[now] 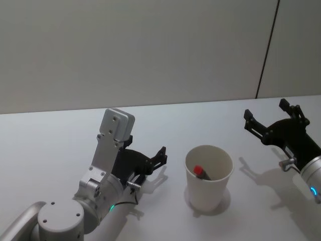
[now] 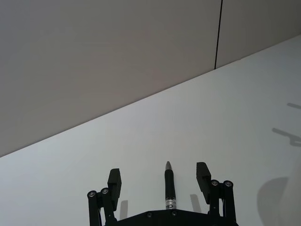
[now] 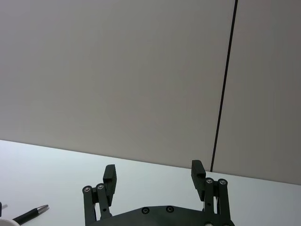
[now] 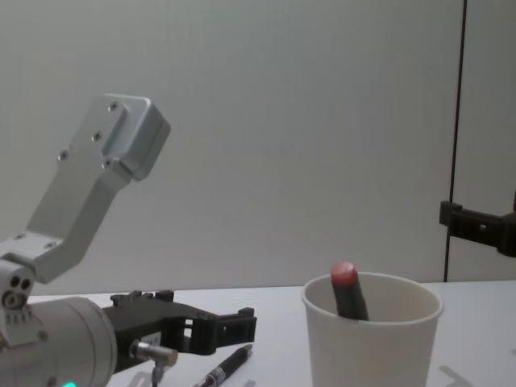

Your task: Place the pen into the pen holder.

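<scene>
**Pen between open left jaws, not yet gripped**

Left gripper (image 2: 158, 173) sat low over the table (image 2: 235, 117), jaws wide apart w/ nothing held. The black pen (image 2: 169, 188) lay flat on the midline btwn them, clear of both pads, tip toward the open end. Pen holder (image 1: 205, 193) stood near, on the side facing the right gripper (image 3: 153, 170), whose jaws were also spread and empty. A red-capped pen (image 1: 199, 171) leaned inside. The black pen looked light, stiff, slim and apt to roll. Best pinched across the barrel, approx. mid-length, though its rear end was hidden. Paper cup would tip easily.
</scene>
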You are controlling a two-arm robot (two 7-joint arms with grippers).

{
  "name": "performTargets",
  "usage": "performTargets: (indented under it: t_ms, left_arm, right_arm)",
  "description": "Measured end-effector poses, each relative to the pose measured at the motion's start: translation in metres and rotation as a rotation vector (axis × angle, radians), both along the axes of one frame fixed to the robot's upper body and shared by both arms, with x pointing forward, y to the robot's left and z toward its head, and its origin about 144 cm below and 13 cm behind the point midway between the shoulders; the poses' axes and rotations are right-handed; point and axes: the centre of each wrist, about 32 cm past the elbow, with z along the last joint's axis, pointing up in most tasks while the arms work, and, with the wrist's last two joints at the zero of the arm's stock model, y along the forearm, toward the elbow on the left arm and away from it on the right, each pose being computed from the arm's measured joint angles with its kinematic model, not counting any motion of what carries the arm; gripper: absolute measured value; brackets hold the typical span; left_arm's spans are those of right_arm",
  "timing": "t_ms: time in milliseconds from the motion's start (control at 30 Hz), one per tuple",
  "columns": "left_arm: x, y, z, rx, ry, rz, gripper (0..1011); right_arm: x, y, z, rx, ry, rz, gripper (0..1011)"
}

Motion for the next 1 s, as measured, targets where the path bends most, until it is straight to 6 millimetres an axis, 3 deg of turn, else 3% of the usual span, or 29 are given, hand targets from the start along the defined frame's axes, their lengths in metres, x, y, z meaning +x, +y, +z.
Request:
performTargets:
  t_ms: [1000]
  left_arm:
    - [-0.008, 0.004, -0.023, -0.047, 0.074, -0.008, 1001]
  right_arm:
    - [0.0, 0.0, 0.0, 0.0, -0.001, 0.0, 1001]
